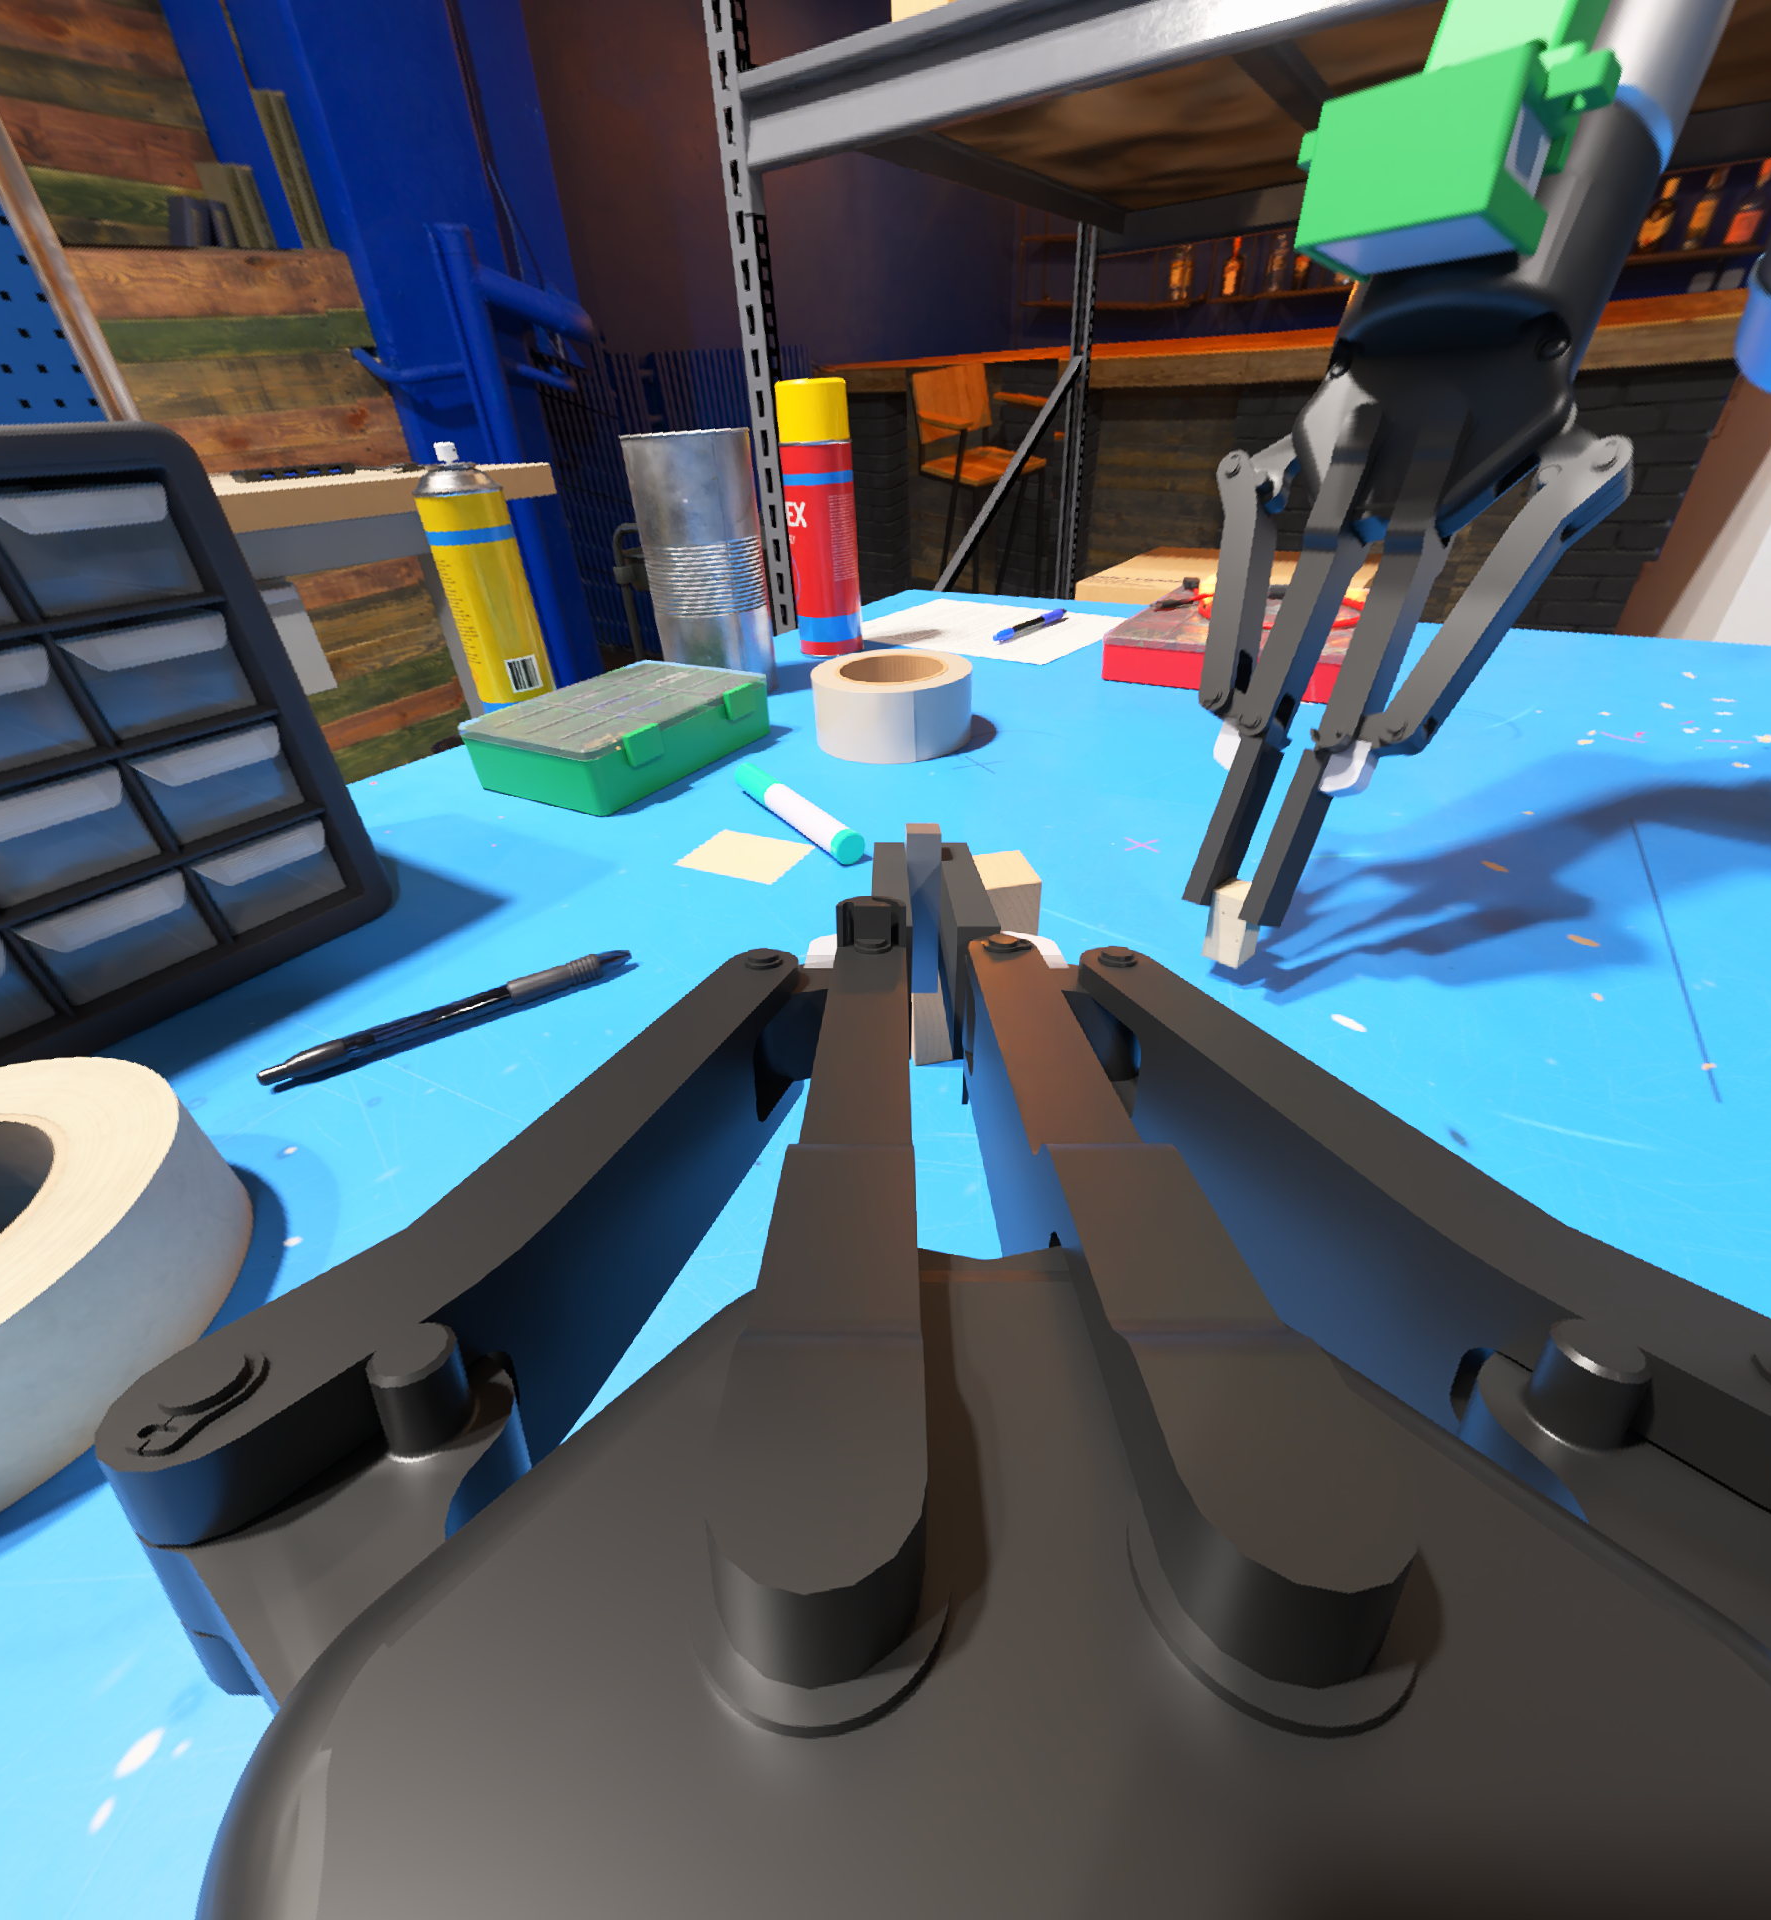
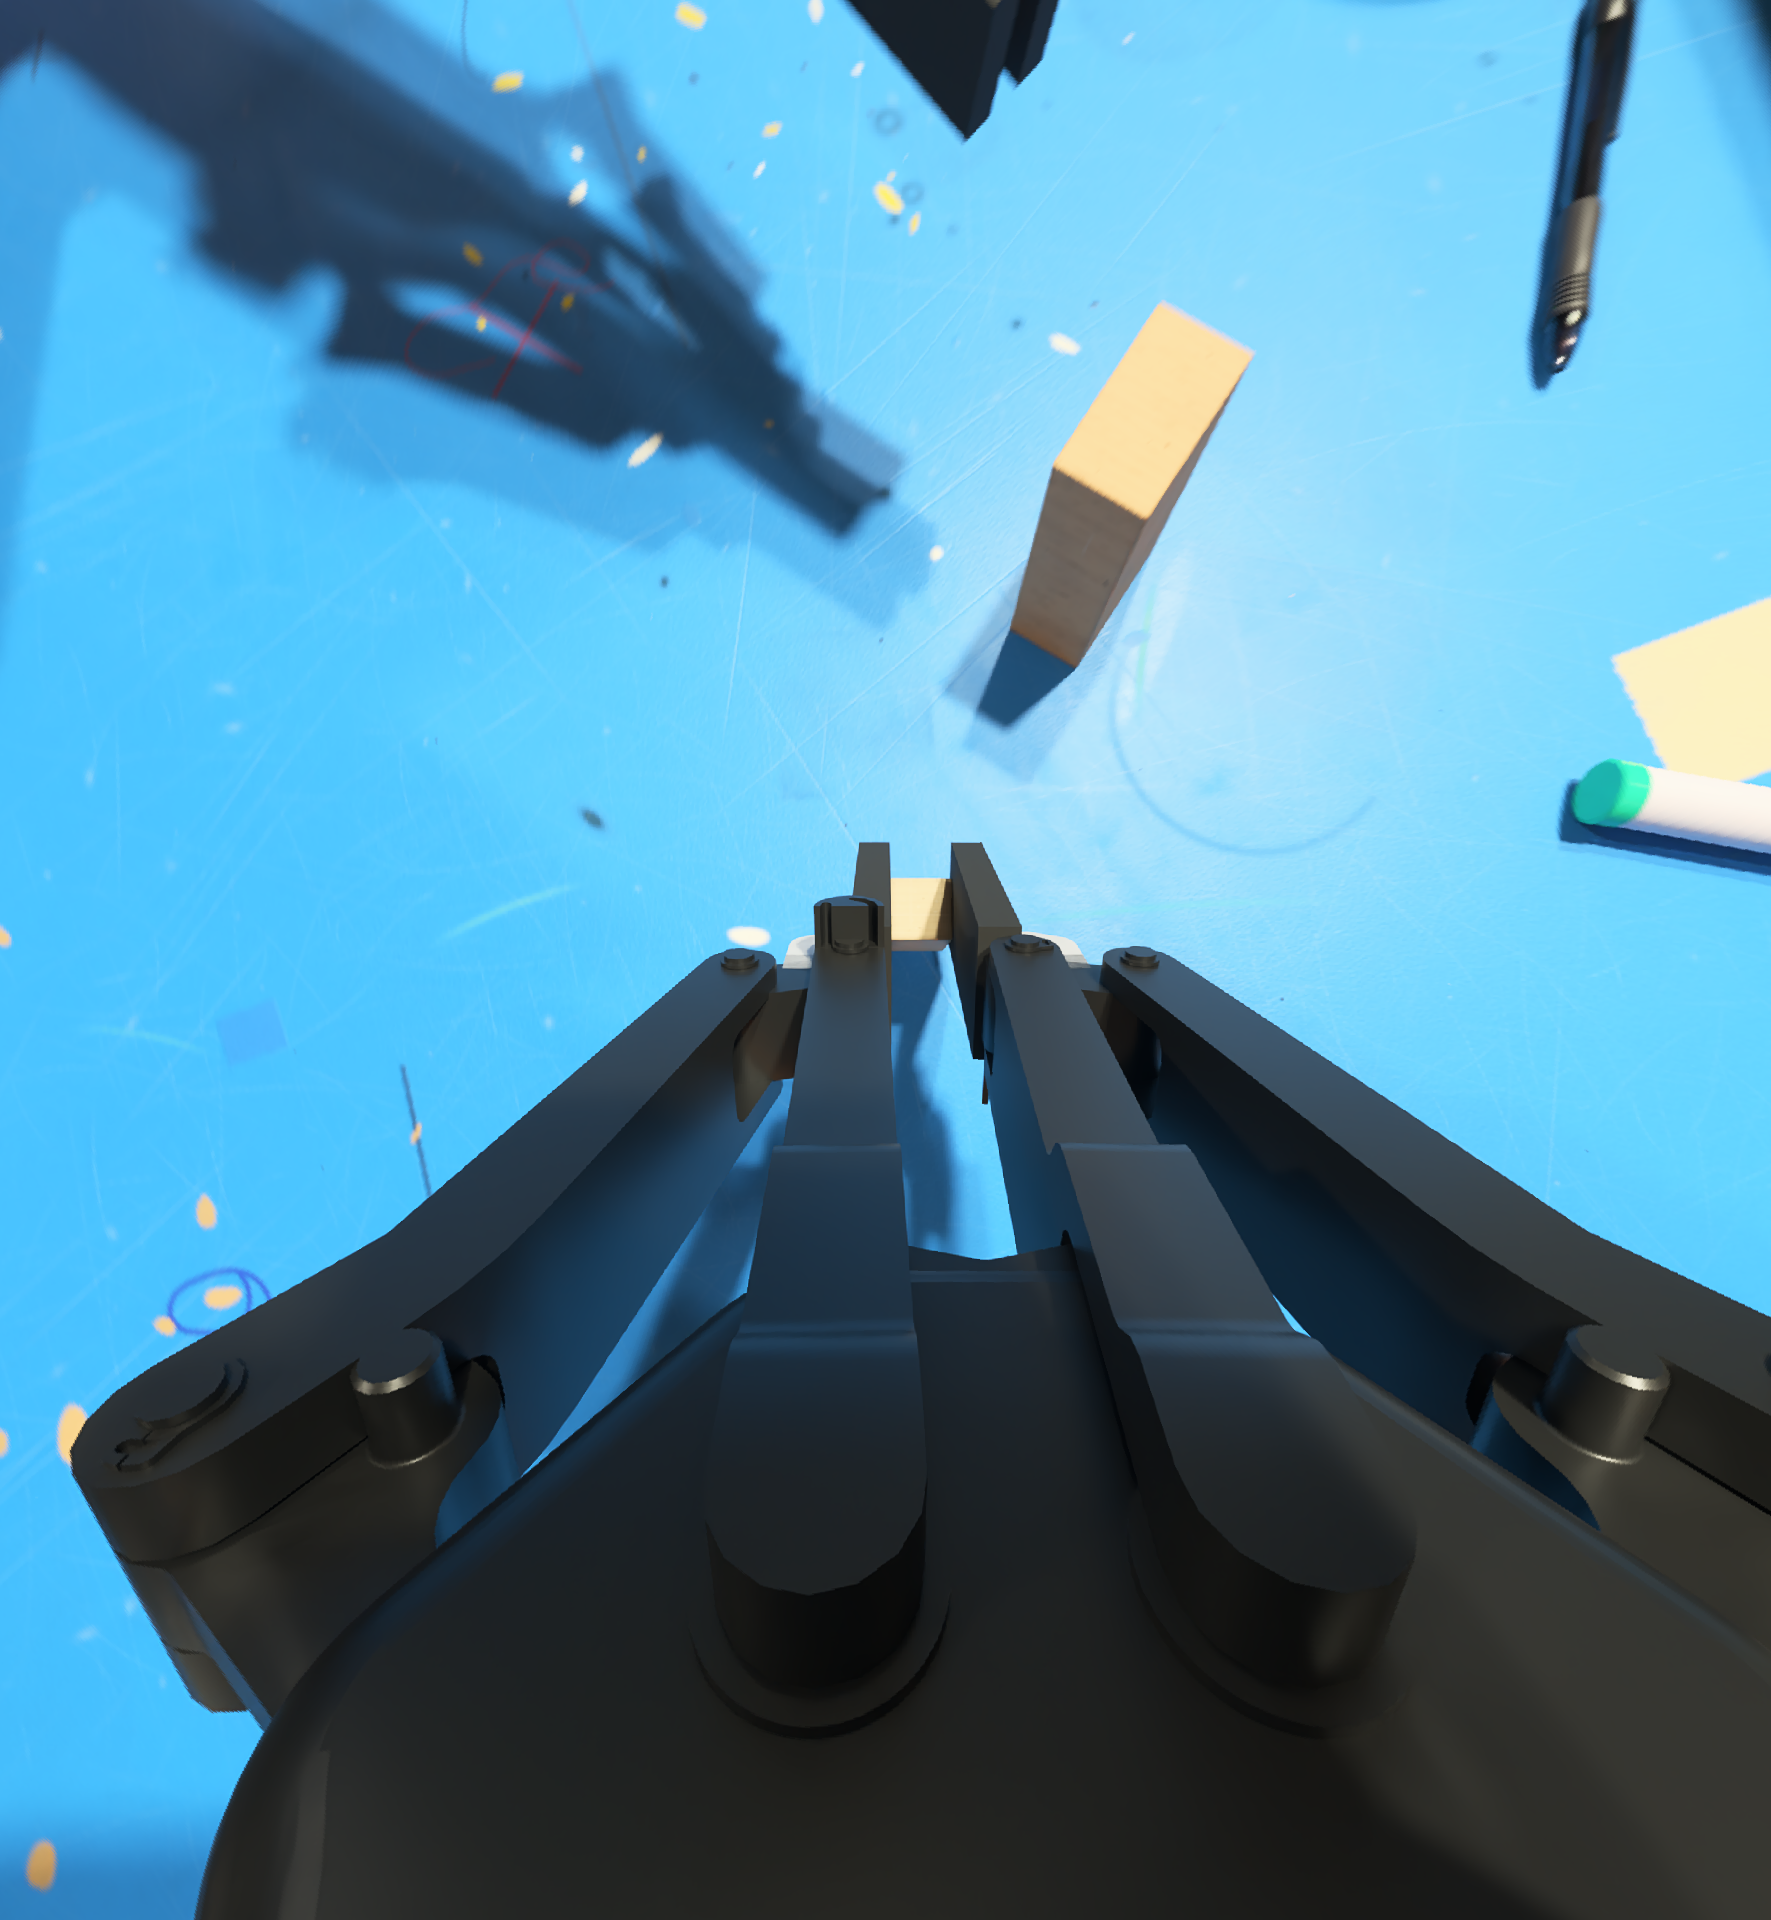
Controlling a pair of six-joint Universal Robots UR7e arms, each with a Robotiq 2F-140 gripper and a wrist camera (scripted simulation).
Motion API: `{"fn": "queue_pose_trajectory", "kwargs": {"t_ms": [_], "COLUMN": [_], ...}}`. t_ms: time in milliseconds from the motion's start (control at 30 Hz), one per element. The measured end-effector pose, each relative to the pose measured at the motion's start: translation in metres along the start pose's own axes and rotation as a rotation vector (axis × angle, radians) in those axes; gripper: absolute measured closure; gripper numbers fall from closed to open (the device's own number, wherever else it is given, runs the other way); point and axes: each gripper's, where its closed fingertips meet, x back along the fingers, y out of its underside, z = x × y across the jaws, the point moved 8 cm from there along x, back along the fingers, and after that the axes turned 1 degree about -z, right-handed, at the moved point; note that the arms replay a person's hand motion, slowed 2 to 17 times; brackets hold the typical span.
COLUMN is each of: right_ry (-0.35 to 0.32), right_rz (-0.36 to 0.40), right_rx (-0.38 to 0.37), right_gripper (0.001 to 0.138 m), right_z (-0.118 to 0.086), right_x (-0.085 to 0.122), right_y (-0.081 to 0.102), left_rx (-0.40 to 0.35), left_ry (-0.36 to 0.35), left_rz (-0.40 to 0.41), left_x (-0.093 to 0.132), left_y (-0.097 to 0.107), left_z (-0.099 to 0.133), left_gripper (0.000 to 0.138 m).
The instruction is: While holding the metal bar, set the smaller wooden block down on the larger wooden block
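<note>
At the centre of the left wrist view, the left claw (image 1: 925,883) was pinching the metal bar (image 1: 926,940), a thin grey strip standing upright between its fingers above the blue surface (image 1: 1328,1122). Just behind the fingertips, partly hidden, sat the larger wooden block (image 1: 1011,883). To the right of centre in the same view, the right claw (image 1: 1236,912) reached down and was pressed onto the smaller wooden block (image 1: 1229,930), whose lower end was at or just above the surface; I cannot tell whether it touched. The two blocks were apart.

Looking down in the right wrist view, the right claw (image 2: 920,888) gripped the smaller wooden block (image 2: 919,906) at the middle of the frame, with the larger wooden block (image 2: 1120,488) upper right of centre, lying alone on the surface (image 2: 341,831). A marker (image 2: 1712,816) and a yellow note (image 2: 1738,681) lay at the right edge, a black pen (image 2: 1585,187) at the upper right.

Toward the upper middle of the left wrist view stood a roll of tape (image 1: 891,704), a green case (image 1: 616,732) and two spray cans (image 1: 481,582).
</note>
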Motion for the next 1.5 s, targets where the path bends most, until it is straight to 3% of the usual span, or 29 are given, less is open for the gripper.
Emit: {"fn": "queue_pose_trajectory", "kwargs": {"t_ms": [367, 633, 1000, 1267, 1500], "right_ry": [0.093, 0.063, 0.046, 0.072, 0.044], "right_rz": [0.187, 0.248, 0.201, 0.135, 0.108], "right_rx": [-0.280, -0.423, -0.497, -0.531, -0.576], "right_gripper": [0.123, 0.123, 0.123, 0.123, 0.123], "right_z": [0.011, 0.023, 0.035, 0.037, 0.039], "right_x": [0.043, 0.047, 0.030, 0.020, 0.017], "right_y": [-0.039, -0.069, -0.098, -0.105, -0.109], "left_rx": [-0.039, -0.030, -0.018, 0.001, 0.014], "left_ry": [-0.100, -0.135, -0.161, -0.168, -0.163], "left_rz": [0.000, 0.003, 0.011, 0.020, 0.025], "left_x": [0.002, 0.004, 0.006, 0.007, 0.007], "left_y": [-0.004, -0.005, -0.006, -0.006, -0.005], "left_z": [0.000, 0.000, -0.002, -0.005, -0.006], "left_gripper": [0.130, 0.130, 0.130, 0.130, 0.130]}}
